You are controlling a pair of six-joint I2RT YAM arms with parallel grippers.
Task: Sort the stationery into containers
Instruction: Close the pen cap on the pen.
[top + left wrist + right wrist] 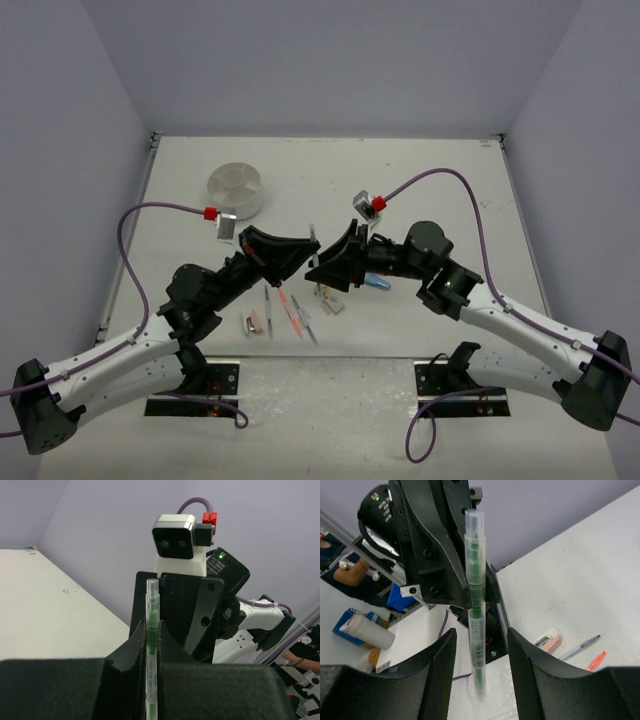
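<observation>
The green pen (pixel 152 645) stands near upright in mid-air over the middle of the table (pixel 420 190). The left gripper (pixel 151 630) pinches it high on the barrel, with its jaws pressed tight against it. The right gripper (pixel 476 645) faces it nose to nose. Its jaws are spread to either side of the barrel with a gap on each side (so only the left one carries the pen). The white dish (pixel 235 190) sits well apart, far to the left.

The pen's long lower part is unsupported, so a quick swing toward the dish could pivot it in the pinch. A right finger could also clip the barrel while backing away, though the overhead view is too crowded to judge the clearance. If knocked loose, the pen would likely fall among the loose pens (pixel 290 312) and small erasers (pixel 252 322) below.
</observation>
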